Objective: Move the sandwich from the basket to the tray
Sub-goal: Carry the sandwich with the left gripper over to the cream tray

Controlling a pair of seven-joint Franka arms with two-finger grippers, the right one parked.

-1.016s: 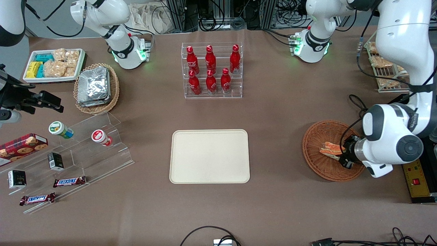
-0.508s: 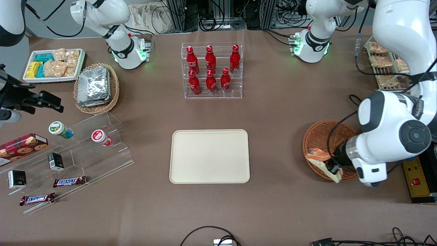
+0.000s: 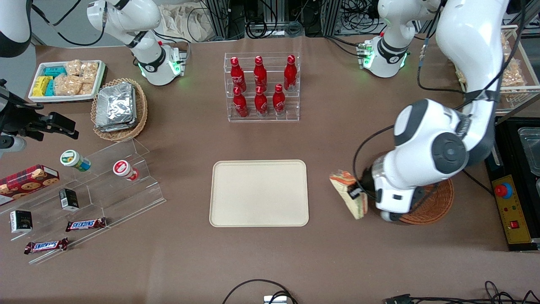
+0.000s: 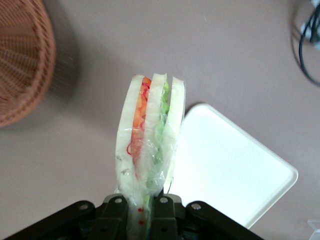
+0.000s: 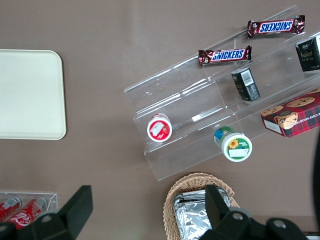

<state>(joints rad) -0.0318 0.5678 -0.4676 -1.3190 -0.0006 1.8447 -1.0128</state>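
Note:
My left gripper [image 3: 356, 195] [image 4: 142, 212] is shut on the wrapped sandwich [image 3: 348, 192] [image 4: 149, 145], a white bread wedge with orange and green filling. It holds the wedge in the air between the reddish-brown wicker basket [image 3: 434, 207] [image 4: 22, 60] and the cream tray [image 3: 259, 193] [image 4: 227, 172]. The sandwich is outside the basket and has the bare table under it, just short of the tray's near rim. The arm's wrist covers much of the basket in the front view.
A clear rack of red bottles [image 3: 261, 86] stands farther from the front camera than the tray. Toward the parked arm's end are a tan basket of foil packs [image 3: 119, 109], a white snack tray [image 3: 66, 80] and a clear stepped stand [image 3: 105, 185] with snacks. A control box [image 3: 512, 211] lies beside the basket.
The left gripper has lifted the sandwich out of the basket and carried it toward the tray. The arm's wrist has swung toward the tray.

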